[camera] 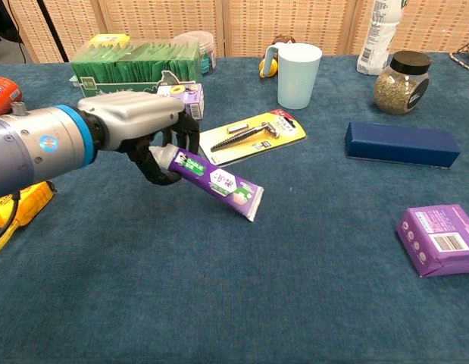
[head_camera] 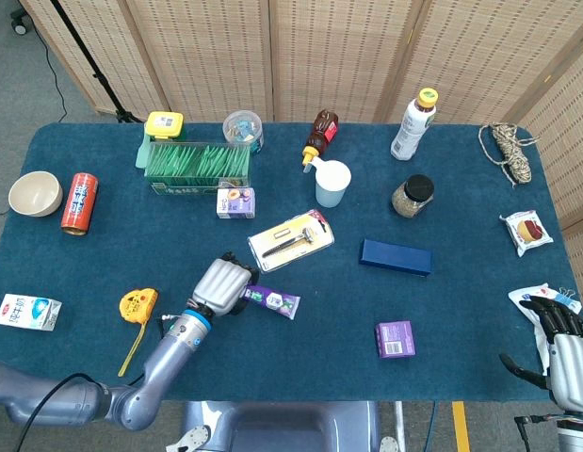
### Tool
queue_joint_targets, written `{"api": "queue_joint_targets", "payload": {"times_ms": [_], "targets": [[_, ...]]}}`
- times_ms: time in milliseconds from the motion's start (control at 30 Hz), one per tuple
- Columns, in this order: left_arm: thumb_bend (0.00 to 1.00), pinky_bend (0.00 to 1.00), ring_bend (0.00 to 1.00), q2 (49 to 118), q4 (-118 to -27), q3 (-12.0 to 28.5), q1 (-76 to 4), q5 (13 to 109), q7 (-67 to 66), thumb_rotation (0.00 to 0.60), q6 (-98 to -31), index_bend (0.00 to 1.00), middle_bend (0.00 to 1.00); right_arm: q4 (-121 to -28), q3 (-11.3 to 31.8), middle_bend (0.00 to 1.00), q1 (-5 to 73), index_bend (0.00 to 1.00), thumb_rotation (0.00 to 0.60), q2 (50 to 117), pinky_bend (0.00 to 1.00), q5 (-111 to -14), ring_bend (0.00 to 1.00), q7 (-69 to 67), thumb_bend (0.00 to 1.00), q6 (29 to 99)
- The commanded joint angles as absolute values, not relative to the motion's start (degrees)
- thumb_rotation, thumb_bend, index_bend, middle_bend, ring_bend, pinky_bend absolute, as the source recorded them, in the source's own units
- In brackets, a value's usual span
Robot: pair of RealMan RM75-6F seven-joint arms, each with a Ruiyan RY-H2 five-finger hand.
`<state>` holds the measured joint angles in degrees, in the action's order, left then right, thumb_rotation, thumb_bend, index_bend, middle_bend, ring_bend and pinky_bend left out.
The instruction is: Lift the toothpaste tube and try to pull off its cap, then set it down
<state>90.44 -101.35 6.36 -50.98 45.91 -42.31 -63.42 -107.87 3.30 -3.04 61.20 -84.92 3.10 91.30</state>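
Holding the purple toothpaste tube (camera: 217, 182) by its cap end, our left robot hand (camera: 147, 136) wraps its fingers around it. We see the tube tilt down, its flat end just above the blue surface (camera: 219, 303). Behind it lies a razor pack (camera: 253, 136), close by. Our right robot hand (head_camera: 559, 330) waits far off at the surface's edge, fingers apart, holding nothing.
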Motion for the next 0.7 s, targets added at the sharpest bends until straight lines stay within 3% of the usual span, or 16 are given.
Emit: {"api": "queue_joint_targets", "payload": {"times_ms": [33,400,700], "targets": [[0.34,0.21,0.40,84.0,-105.0,5.0,-49.0,47.9,-41.6,0.579,-64.8,0.49,0.47,-108.1,3.3,0.20,-2.9,0.23,0.600,61.2,0.18,-85.1,0.16,3.3,0.00,91.2],[0.34,0.21,0.40,70.1,-109.8,2.3,-45.8,52.1,-40.3,0.584,-65.3,0.49,0.47,-108.8,3.3,0.20,-2.9,0.23,0.600,61.1,0.18,-85.6,0.16,3.4,0.00,91.2],[0.34,0.21,0.39,66.3,-111.4,0.4,-46.9,50.6,-44.5,0.584,-62.3,0.50,0.47,-109.0,3.3,0.20,-3.1,0.22,0.600,60.8,0.18,-85.8,0.16,2.9,0.00,91.6]]}}
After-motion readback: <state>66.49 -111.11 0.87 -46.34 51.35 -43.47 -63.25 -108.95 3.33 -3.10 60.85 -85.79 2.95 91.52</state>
